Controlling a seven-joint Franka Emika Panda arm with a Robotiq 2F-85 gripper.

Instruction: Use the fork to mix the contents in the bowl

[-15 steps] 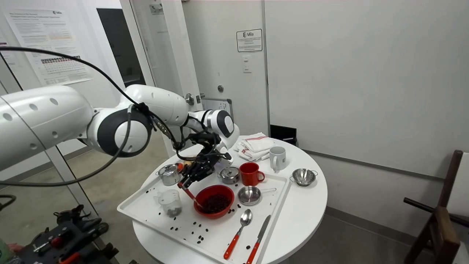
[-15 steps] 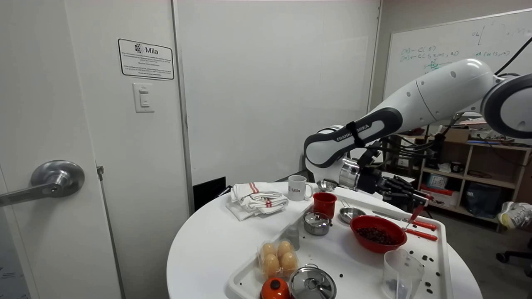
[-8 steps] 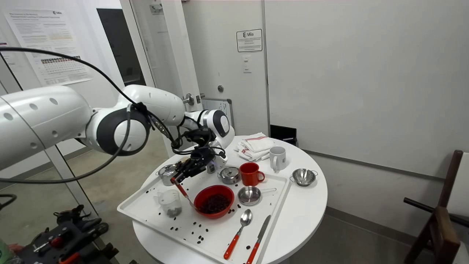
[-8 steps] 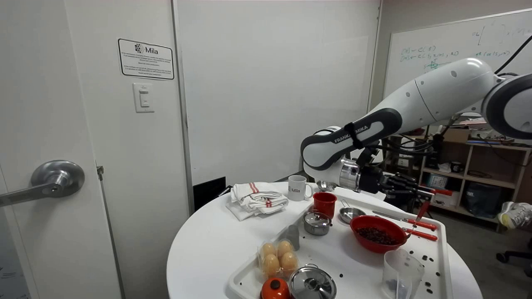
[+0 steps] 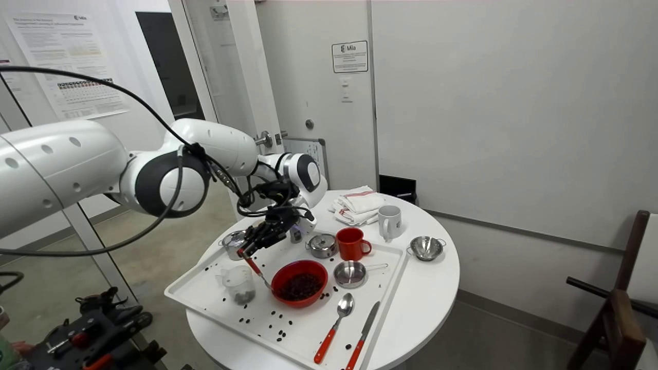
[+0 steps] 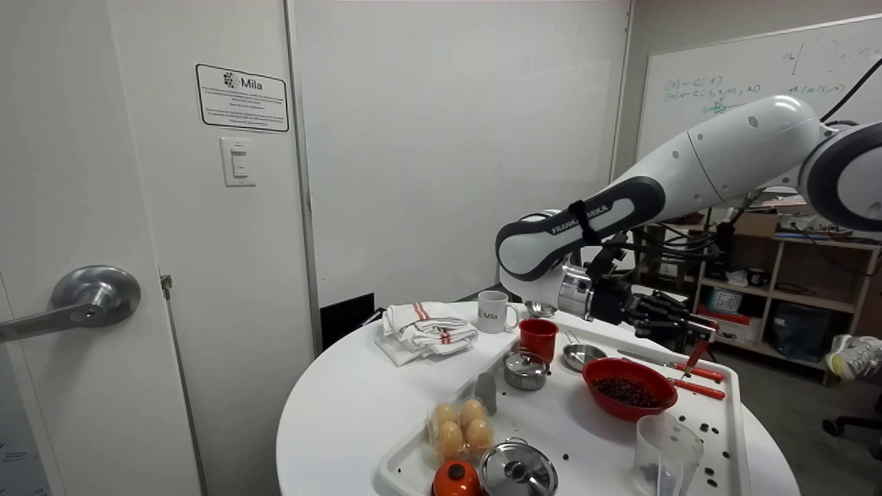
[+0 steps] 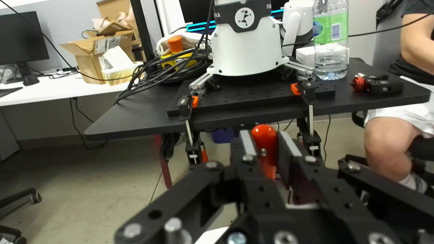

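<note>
Wall sign (image 6: 242,98): reads "Mila"; smaller lines illegible. Poster (image 5: 56,49): "Mila". Mug (image 6: 491,313): "Mila". Robot arm (image 6: 710,162): "FRANK" and "MIKA", black strap (image 6: 586,224) between. Robot base (image 7: 247,54): "KA", "FRA". Whiteboard (image 6: 737,76): green handwriting, illegible.

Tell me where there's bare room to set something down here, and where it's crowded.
Bare: the table between the metal colander, the tray and the table rim; also between the folded towels and the eggs.
Crowded: around the red bowl, with the small pan, measuring cup and the fork in the hand; also the eggs' corner, beside the lidded pot.
</note>
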